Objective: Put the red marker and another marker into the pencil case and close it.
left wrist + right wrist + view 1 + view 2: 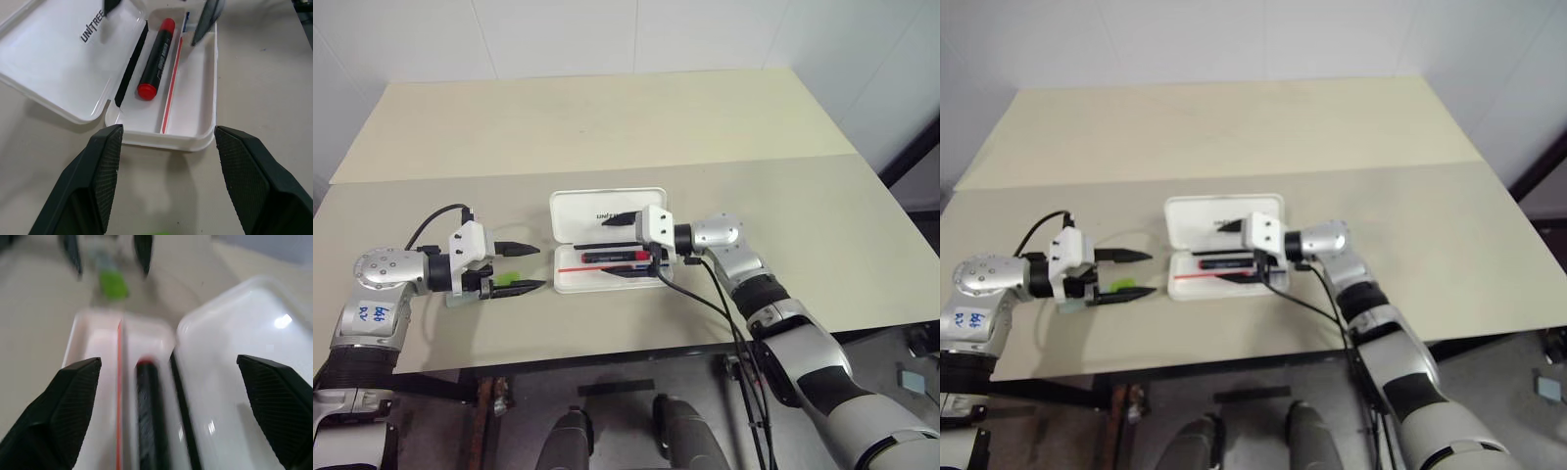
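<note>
Pale walls back a beige counter (pixel 607 127), near whose front edge the pencil case (pixel 607 211) lies open, lid flat on the far side and tray toward the robot. Over the tray's right end hangs the right gripper (pixel 628 247), its jaws spread wide and holding nothing, while the left gripper (pixel 517 266) sits just left of the case with jaws parted and empty. Inside the tray the red marker (pixel 156 58) lies lengthwise beside the thin red-and-blue stripe (pixel 172 83), and another marker (pixel 112 283), lime green, rests on the counter just left of the case, beneath the left gripper.
</note>
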Tool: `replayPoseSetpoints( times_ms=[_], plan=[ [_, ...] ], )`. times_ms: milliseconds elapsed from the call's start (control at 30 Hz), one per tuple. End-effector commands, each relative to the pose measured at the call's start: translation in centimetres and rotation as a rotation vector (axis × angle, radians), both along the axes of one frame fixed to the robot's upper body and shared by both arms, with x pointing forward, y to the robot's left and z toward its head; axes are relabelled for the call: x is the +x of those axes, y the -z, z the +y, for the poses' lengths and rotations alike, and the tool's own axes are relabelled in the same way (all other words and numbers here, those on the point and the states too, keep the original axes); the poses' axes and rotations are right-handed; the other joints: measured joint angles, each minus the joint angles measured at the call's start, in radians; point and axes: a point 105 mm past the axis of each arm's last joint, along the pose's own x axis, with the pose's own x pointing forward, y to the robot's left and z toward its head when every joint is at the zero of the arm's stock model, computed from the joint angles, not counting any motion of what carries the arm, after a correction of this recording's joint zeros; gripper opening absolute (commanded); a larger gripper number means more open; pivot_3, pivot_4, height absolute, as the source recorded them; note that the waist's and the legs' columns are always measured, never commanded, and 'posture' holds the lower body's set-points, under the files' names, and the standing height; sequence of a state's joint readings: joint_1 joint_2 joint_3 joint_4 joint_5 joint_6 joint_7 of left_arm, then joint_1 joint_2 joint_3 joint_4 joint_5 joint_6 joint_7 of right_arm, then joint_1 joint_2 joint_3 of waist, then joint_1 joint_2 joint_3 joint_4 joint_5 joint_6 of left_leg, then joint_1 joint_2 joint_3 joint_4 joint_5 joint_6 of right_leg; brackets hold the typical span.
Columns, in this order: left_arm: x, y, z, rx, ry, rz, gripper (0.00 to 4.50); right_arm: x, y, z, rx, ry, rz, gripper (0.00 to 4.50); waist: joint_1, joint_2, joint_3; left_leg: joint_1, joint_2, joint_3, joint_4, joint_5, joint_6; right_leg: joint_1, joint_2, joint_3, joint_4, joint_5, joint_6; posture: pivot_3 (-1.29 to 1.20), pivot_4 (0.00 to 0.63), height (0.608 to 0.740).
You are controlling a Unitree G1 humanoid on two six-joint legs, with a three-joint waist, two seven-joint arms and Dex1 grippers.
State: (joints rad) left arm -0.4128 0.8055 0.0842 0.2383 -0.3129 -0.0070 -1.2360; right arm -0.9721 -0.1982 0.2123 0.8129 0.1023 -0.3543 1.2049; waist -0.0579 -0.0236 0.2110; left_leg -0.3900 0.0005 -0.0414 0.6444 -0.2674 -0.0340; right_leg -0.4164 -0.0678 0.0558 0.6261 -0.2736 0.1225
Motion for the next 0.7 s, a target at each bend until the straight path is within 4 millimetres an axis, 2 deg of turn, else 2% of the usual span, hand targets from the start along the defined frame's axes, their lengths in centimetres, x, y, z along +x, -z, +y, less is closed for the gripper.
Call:
replayPoseSetpoints(
  times_ms=[33, 133, 267, 400, 533, 700],
  plan=[
    [-0.1, -1.0, -0.1, -0.017, 0.008, -0.045, 3.16, -1.5, -3.2, 0.1, 0.081, -0.079, -0.029, 4.48, 0.001, 0.000, 0.000, 0.000, 0.000, 0.000, 0.000, 0.000, 0.000, 0.000, 0.000, 0.000, 0.000, 0.000, 0.000, 0.00, 0.150, 0.740],
    [-0.3, -0.8, 0.5, -0.013, -0.005, -0.042, 3.16, -3.7, -3.7, -0.6, 0.094, -0.130, -0.017, 4.48, 0.005, 0.000, 0.000, 0.000, 0.000, -0.002, 0.000, 0.000, -0.001, 0.000, 0.000, 0.000, -0.001, 0.000, 0.000, 0.00, 0.150, 0.740],
    [-0.6, -0.6, 1.1, -0.005, -0.023, -0.039, 3.16, -5.2, -3.8, -1.4, 0.090, -0.133, 0.002, 4.48, 0.009, 0.000, 0.000, -0.001, -0.001, -0.003, -0.001, -0.001, 0.000, 0.000, -0.002, 0.000, -0.002, 0.000, 0.000, 0.00, 0.150, 0.740],
    [-1.0, 0.7, 4.9, 0.034, -0.149, -0.024, 3.16, -7.4, -2.6, -5.1, 0.062, -0.054, 0.053, 4.48, 0.016, 0.000, 0.000, 0.000, 0.000, -0.002, -0.001, -0.001, -0.001, 0.000, -0.002, -0.001, -0.006, -0.001, -0.001, 0.00, 0.150, 0.740],
    [-1.1, 2.0, 7.2, 0.027, -0.245, 0.001, 3.16, -8.2, -1.8, -6.6, 0.067, 0.032, 0.096, 4.48, 0.017, 0.000, 0.000, 0.001, 0.000, -0.001, -0.002, -0.001, 0.000, -0.001, -0.003, 0.000, -0.006, -0.002, -0.002, 0.00, 0.150, 0.740],
    [-1.0, 3.4, 8.3, 0.034, -0.278, 0.041, 3.16, -9.2, -1.5, -7.7, 0.047, 0.077, 0.115, 4.48, 0.025, 0.000, 0.000, 0.001, 0.000, 0.000, -0.002, -0.001, -0.001, 0.000, -0.003, -0.001, -0.005, -0.002, -0.003, 0.00, 0.150, 0.740]
  ],
)
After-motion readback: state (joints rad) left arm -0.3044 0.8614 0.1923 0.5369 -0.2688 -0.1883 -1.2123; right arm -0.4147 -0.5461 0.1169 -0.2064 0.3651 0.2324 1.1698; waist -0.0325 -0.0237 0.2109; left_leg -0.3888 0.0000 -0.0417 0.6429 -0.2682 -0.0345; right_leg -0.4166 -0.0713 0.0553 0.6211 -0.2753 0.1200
